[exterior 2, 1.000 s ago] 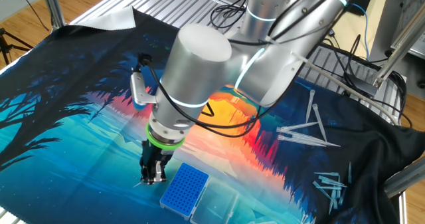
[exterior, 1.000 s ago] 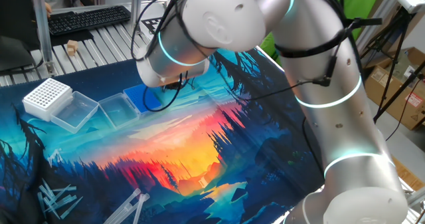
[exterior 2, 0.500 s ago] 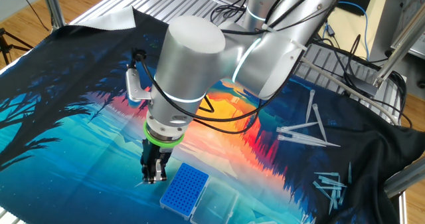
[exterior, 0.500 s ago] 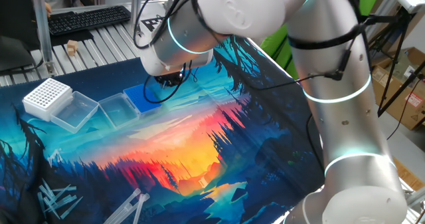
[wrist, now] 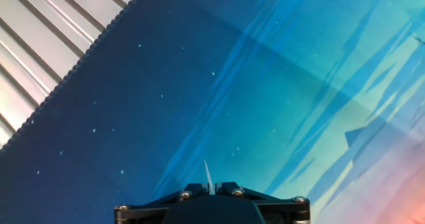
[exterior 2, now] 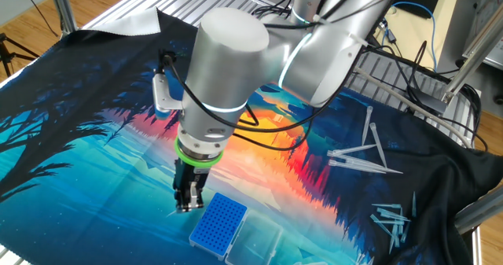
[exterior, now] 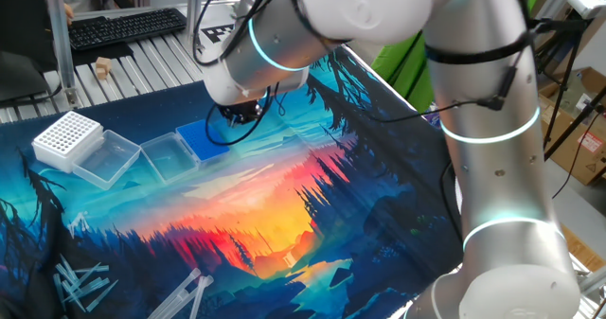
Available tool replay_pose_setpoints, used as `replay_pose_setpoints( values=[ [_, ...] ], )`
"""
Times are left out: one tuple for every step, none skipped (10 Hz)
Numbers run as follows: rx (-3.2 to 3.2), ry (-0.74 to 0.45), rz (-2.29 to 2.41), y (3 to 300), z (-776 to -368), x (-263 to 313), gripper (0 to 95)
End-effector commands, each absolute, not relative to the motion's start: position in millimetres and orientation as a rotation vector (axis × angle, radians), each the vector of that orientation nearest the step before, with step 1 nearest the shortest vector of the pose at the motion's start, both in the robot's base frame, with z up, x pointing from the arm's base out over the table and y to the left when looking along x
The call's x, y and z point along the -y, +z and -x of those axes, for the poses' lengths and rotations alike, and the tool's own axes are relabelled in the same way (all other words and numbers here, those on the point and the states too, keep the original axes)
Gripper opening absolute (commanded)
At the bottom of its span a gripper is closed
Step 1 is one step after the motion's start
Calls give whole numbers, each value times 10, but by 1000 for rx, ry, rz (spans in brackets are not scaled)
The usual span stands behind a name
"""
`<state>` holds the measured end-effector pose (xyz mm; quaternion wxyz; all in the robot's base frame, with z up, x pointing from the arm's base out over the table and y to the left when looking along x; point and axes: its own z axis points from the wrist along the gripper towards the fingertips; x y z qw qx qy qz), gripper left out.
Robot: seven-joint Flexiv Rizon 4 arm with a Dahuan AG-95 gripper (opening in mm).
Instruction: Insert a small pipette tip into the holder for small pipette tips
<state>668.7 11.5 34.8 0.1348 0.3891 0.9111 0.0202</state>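
Note:
My gripper (exterior 2: pixel 187 204) hangs just left of the blue holder (exterior 2: pixel 218 222), a little above the mat. Its jaws are shut on the small pipette tip (wrist: pixel 208 173), a thin pale cone that pokes out between the fingertips in the hand view, pointing at the mat. In one fixed view the holder (exterior: pixel 203 139) lies partly behind the wrist, with its clear lid (exterior: pixel 166 155) folded open beside it. The hand view shows only mat below the tip; the holder is out of that view.
A white perforated rack (exterior: pixel 66 136) with an open clear lid (exterior: pixel 107 159) stands left of the holder. Long clear tips lie loose on the mat (exterior 2: pixel 357 151) and in a pile (exterior 2: pixel 391 218). A ribbed metal table edge (wrist: pixel 40 58) borders the mat.
The arm has shifted and the gripper has moved slightly toward the blue holder, still shut on the tip.

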Motion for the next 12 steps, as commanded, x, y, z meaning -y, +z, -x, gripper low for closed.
replay_pose_setpoints(
  values=[
    [-2645, 63, -1137, 364, -6656, -148, 0],
    [-2647, 66, -1142, 377, -6637, -172, 0],
    [-2658, 66, -1156, 413, -6603, -233, 0],
    [-2663, 70, -1166, 438, -6590, -259, 0],
    [-2666, 72, -1172, 465, -6579, -283, 0],
    [-2672, 73, -1176, 482, -6572, -303, 0],
    [-2682, 77, -1184, 507, -6560, -343, 0],
    [-2687, 84, -1195, 529, -6547, -377, 0],
    [-2691, 93, -1216, 569, -6525, -427, 0],
    [-2697, 94, -1219, 591, -6501, -462, 0],
    [-2702, 103, -1229, 600, -6461, -492, 0],
    [-2705, 111, -1232, 601, -6443, -502, 0]
  ],
)
